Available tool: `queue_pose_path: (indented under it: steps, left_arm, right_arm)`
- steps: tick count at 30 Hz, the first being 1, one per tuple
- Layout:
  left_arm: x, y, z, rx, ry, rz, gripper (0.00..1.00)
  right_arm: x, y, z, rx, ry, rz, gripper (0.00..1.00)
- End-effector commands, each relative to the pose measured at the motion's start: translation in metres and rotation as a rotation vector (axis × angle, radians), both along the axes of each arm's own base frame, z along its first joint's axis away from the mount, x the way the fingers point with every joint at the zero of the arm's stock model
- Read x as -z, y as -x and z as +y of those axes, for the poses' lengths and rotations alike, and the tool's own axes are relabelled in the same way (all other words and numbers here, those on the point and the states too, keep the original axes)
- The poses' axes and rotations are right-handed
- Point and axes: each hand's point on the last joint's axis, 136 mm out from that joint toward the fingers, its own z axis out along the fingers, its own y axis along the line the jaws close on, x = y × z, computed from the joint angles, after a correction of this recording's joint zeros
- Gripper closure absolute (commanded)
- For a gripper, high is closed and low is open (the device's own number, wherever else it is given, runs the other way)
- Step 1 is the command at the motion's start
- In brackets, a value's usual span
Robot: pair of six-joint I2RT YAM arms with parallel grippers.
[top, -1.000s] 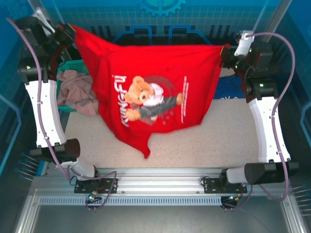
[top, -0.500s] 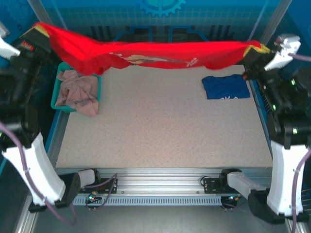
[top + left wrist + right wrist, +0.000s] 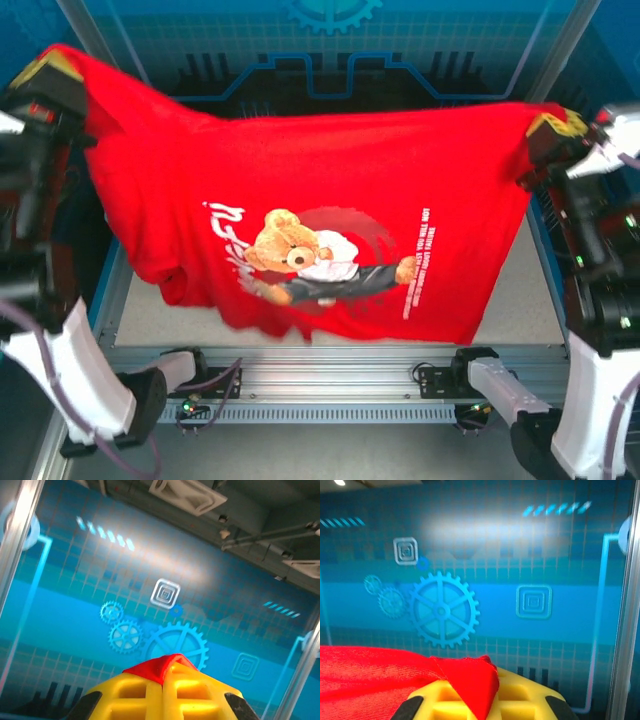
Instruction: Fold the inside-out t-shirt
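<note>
One red t-shirt [image 3: 320, 170] stretched in the air between two tools.
It hangs spread wide above the worktop [image 3: 522, 300], bright red, with one teddy-bear print [image 3: 300, 262] and white lettering on the chest, and its lower edge droops near the front rail. The left tool [image 3: 52, 78] is clamped tight on one top corner and the right tool [image 3: 556, 126] on the other, a red fold pinched between yellow fingers [image 3: 135, 695].

top camera looks down from behind the arms [image 3: 70, 360] onto the table [image 3: 517, 290]. both wrist cameras sit close behind yellow fingers [image 3: 135, 695], facing the gear wall [image 3: 440, 610] all share.
</note>
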Motion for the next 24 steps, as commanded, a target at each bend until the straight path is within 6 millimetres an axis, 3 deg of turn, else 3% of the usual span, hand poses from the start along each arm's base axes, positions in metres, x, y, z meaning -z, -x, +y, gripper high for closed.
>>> queue_pose_path:
  steps: [1, 3, 6, 10, 12, 13, 14, 16, 18, 20, 22, 24]
  left_arm:
    - [0.054, -0.108, 0.018, -0.009, 0.028, 0.172, 1.00]
    - [0.090, -0.161, 0.015, 0.003, 0.012, 0.263, 1.00]
    - [0.162, -0.248, 0.008, 0.027, 0.009, 0.415, 1.00]
    - [0.272, -0.357, 0.000, 0.059, 0.008, 0.614, 0.98]
    - [0.321, -0.400, 0.000, 0.069, 0.031, 0.674, 0.90]
    - [0.348, -0.421, -0.001, 0.077, 0.043, 0.698, 0.87]
    - [0.372, -0.437, 0.000, 0.073, 0.062, 0.715, 0.79]
    - [0.400, -0.457, 0.002, 0.068, 0.079, 0.707, 0.58]
    - [0.414, -0.466, 0.004, 0.053, 0.088, 0.705, 0.36]
    - [0.414, -0.463, 0.003, 0.059, 0.111, 0.712, 0.28]
    - [0.406, -0.451, -0.003, 0.079, 0.136, 0.731, 0.24]
    - [0.396, -0.430, -0.010, 0.085, 0.158, 0.764, 0.22]
  right_arm:
    - [0.035, -0.070, -0.011, 0.079, 0.025, 0.107, 1.00]
    - [0.062, -0.113, -0.010, 0.082, 0.031, 0.176, 1.00]
    - [0.114, -0.185, -0.006, 0.079, 0.035, 0.292, 1.00]
    - [0.209, -0.290, 0.008, 0.070, 0.042, 0.477, 1.00]
    - [0.264, -0.341, 0.016, 0.070, 0.037, 0.575, 0.97]
    - [0.298, -0.367, 0.020, 0.075, 0.039, 0.642, 0.90]
    - [0.327, -0.389, 0.022, 0.085, 0.039, 0.701, 0.85]
    - [0.376, -0.417, 0.027, 0.086, 0.044, 0.819, 0.69]
    - [0.395, -0.427, 0.029, 0.084, 0.054, 0.888, 0.60]
    - [0.397, -0.420, 0.034, 0.069, 0.079, 0.927, 0.56]
    - [0.398, -0.399, 0.040, 0.053, 0.102, 1.001, 0.55]
    - [0.404, -0.364, 0.050, 0.050, 0.136, 1.122, 0.55]
